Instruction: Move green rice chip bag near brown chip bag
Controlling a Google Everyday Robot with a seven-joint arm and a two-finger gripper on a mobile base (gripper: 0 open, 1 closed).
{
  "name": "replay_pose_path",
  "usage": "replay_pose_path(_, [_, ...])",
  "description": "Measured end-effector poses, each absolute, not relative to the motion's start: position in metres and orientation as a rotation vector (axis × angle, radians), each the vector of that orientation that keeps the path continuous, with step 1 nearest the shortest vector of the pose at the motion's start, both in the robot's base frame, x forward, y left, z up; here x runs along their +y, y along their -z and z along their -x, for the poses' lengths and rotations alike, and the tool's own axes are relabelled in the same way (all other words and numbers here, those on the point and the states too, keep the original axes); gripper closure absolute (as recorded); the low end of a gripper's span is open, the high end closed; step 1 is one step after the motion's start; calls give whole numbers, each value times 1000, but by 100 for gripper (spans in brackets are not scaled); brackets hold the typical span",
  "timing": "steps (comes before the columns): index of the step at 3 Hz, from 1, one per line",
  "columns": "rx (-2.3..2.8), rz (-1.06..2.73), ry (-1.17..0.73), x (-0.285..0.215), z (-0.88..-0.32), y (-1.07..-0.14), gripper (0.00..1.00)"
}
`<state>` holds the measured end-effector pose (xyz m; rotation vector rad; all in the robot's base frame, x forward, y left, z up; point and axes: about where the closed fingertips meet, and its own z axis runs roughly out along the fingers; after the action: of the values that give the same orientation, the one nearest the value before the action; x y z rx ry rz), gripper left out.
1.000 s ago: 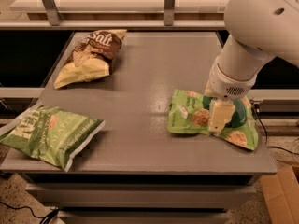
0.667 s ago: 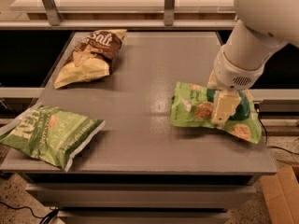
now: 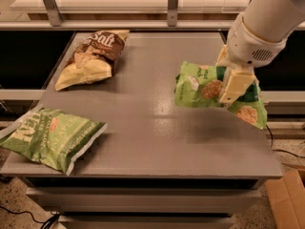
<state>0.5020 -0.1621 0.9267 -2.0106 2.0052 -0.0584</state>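
The green rice chip bag [image 3: 202, 86], bright light green with round tan rice cakes pictured, hangs lifted above the right side of the grey table [image 3: 157, 128], its shadow on the surface below. My gripper [image 3: 232, 80] is shut on the bag's middle, a cream finger [image 3: 234, 86] pressed across its front. The white arm comes down from the upper right. The brown chip bag [image 3: 93, 58], dark brown and cream-yellow with white "Salt" lettering, lies at the table's far left, well apart from the held bag.
A duller green bag [image 3: 50, 137] with white lettering lies at the front left corner, overhanging the edge. A metal rail with posts [image 3: 172, 4] runs behind the table. A cardboard box [image 3: 286, 199] sits on the floor at right.
The gripper has lifted the green rice chip bag off the table and raised it; the bag now hangs in the air. Both other bags have stayed put.
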Motion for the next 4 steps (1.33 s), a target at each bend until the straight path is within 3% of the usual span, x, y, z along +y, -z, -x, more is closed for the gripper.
replay_pose_path(3, [1644, 2136, 251, -69, -550, -991, 100])
replay_pose_path(4, [1644, 2136, 251, -69, -550, -991, 100])
